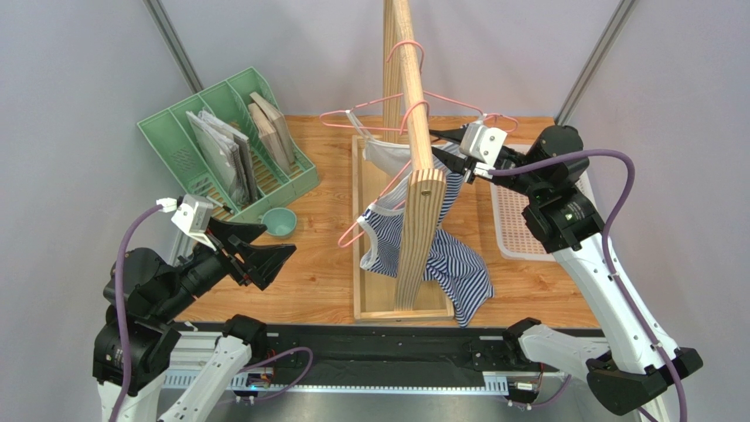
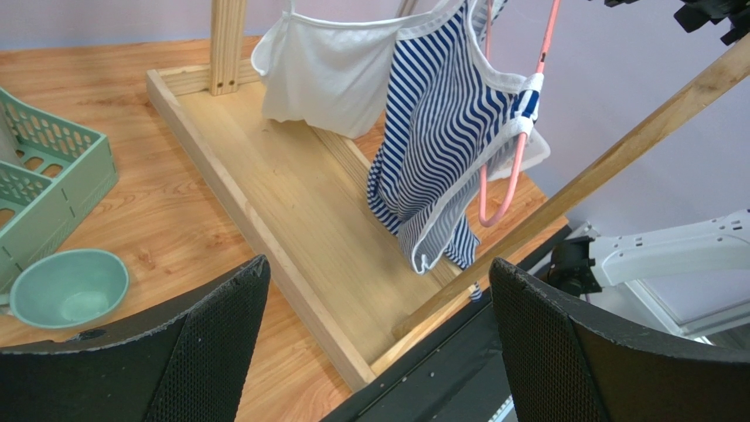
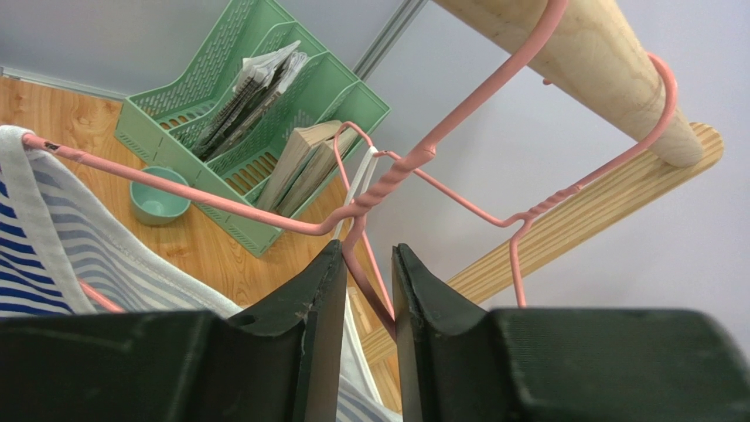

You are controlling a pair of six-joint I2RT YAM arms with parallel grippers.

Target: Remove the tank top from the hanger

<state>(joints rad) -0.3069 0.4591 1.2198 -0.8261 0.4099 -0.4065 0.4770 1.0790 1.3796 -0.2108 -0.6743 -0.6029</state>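
Note:
A blue-and-white striped tank top [image 1: 449, 255] hangs on a pink wire hanger [image 1: 387, 189] from the wooden rod [image 1: 418, 105] of a rack, drooping toward the base. My right gripper [image 1: 449, 151] is up at the rod, its jaws closing on the hanger's wire [image 3: 378, 189] just below the twisted neck. The striped cloth [image 3: 35, 246] shows to its left in the right wrist view. My left gripper [image 1: 275, 244] is open and empty, low and left of the rack. In the left wrist view [image 2: 378, 264] it faces the tank top [image 2: 440, 132] and hanger [image 2: 519, 158] from a distance.
A white garment [image 2: 330, 75] hangs on a second pink hanger behind the tank top. The rack's wooden base tray [image 1: 374, 299] lies mid-table. A green file organizer [image 1: 224, 145] and a teal bowl [image 1: 279, 221] are at the left. A white mesh tray [image 1: 515, 220] is at the right.

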